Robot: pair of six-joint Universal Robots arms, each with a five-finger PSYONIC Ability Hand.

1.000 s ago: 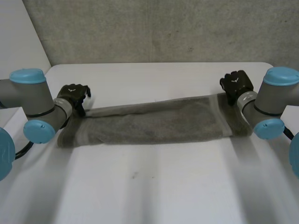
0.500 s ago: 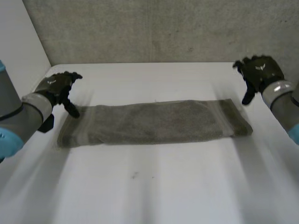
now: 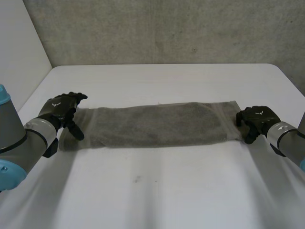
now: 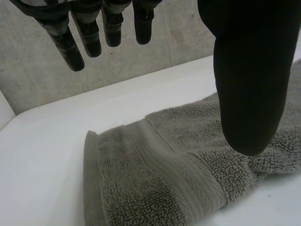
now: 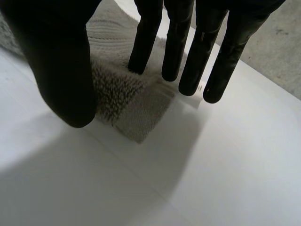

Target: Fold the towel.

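Evidently poised at both ends of the towel (image 3: 157,124) for a crosswise fold. Left robot hand (image 3: 62,109) splayed wide and right robot hand (image 3: 257,119) partly open, gripping nothing.

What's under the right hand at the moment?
A corner of the towel lies under the right hand, whose fingers are bent, on the white table. The thumb hides part of that edge, so contact is unclear.

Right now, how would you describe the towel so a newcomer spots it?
On the white table before the concrete wall, look between the black left hand and right hand. The towel is the long grey-brown strip lying flat there, the only soft, fuzzy thing.
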